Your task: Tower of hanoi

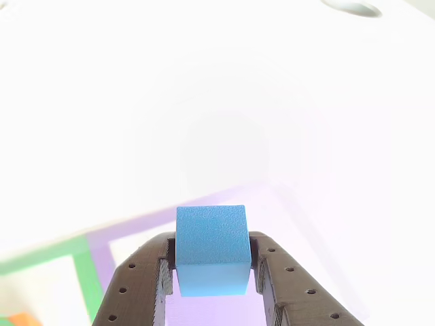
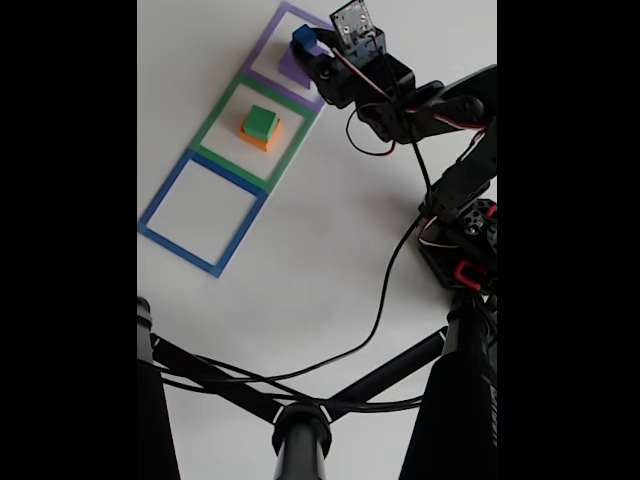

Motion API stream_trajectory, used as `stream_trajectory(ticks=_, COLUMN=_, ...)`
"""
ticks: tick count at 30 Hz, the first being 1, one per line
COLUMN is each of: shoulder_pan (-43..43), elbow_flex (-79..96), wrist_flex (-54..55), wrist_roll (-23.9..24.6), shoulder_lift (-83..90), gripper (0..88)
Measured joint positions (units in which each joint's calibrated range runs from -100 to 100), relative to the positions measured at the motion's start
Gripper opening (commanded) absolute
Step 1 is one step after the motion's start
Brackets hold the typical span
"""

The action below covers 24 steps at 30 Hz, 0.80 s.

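Other view: gripper point(image 1: 211, 272) clamps blue cube point(image 1: 211, 248) at bottom centre, cube sits far out at the tips, so it may slip.
Fixed view: cube point(image 2: 304, 38) at top over purple slab point(image 2: 291, 65); green block on orange block point(image 2: 260, 135) in green outline point(image 2: 214, 120). Off-centre drop could tip it.

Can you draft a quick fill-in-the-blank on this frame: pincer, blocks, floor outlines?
1. The pincer is shut on the small matte foam cube coloured ____.
2. In the fixed view, the green foam block sits on top of the ____ foam block.
3. That two-block stack stands inside the flat square outline coloured ____.
4. In the fixed view, the flat square outline coloured ____ has nothing inside it.

Missing words: blue; orange; green; blue.
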State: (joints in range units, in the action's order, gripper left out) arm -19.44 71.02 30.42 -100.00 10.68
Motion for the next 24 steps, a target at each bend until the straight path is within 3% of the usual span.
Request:
stream_trajectory(ticks=7, shoulder_pan=1.39, elbow_flex=-11.4, wrist_flex=-40.13, wrist_roll=0.0, shoulder_lift=22.29, gripper=0.1)
stream_trajectory(ticks=15, shoulder_pan=5.98, elbow_flex=-43.78, wrist_flex=-88.44, wrist_roll=0.0, shoulder_lift=25.5, gripper=0.1)
stream_trajectory(ticks=19, shoulder_pan=9.17, elbow_flex=-60.75, wrist_flex=-106.5, wrist_roll=0.0, shoulder_lift=23.89, gripper=0.1)
stream_trajectory(ticks=24, shoulder_pan=11.22, elbow_flex=-75.72, wrist_flex=-121.67, wrist_roll=0.0, shoulder_lift=22.54, gripper=0.1)
